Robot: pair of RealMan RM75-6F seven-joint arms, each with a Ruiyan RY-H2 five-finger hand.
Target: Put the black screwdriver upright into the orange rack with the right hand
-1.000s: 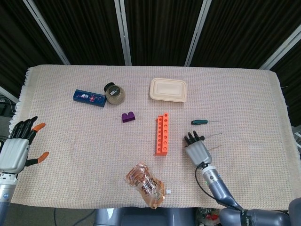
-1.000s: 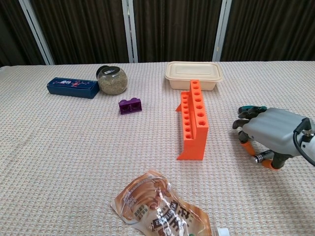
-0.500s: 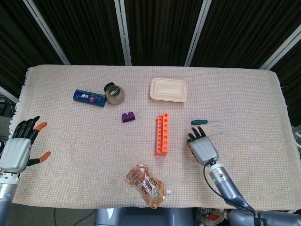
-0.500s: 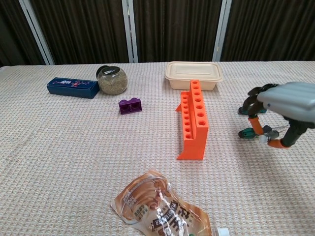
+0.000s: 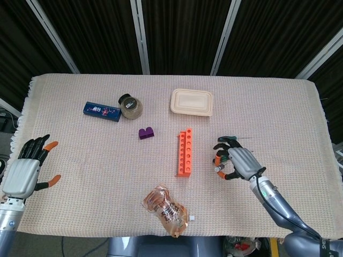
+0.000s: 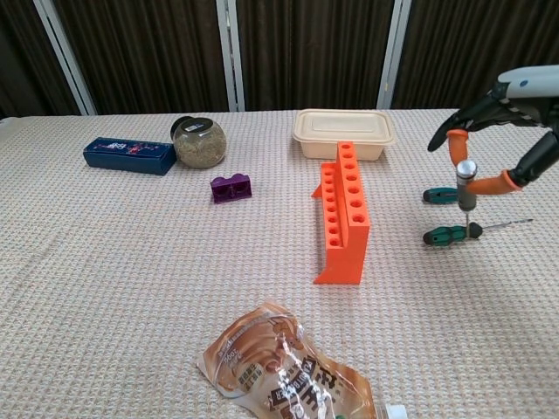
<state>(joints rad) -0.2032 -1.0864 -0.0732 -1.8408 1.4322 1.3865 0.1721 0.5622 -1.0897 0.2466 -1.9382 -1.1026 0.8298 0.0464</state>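
From the head view, the right hand (image 5: pixel 237 162) sat right of centre in the frame, just right of the orange rack (image 5: pixel 185 152), its fingers (image 5: pixel 221 145) curled in around something small and dark; the view was too coarse to show what. The left hand (image 5: pixel 24 172) lay at the lower left edge of the bench (image 5: pixel 107 176), fingers spread and holding nothing. From the chest view, the right hand (image 6: pixel 515 105) was raised at the upper right of the frame with the black screwdriver (image 6: pixel 467 196) pinched between its orange-tipped fingers (image 6: pixel 454 140), the tool hanging roughly upright, silver end up and dark end down, well clear of the rack (image 6: pixel 343 214). Directly beneath it lay a green screwdriver (image 6: pixel 454 232), and a second green screwdriver (image 6: pixel 439 195) sat just behind. The grip looked slight, a pinch high on the tool, so it could swing or slip out during the carry leftward. The low dark end seemed near the green tool below, and a sideways move without lift might knock it. The rack's holes were narrow and its base small; a tilted tool could catch a rim and shove or tip the rack.
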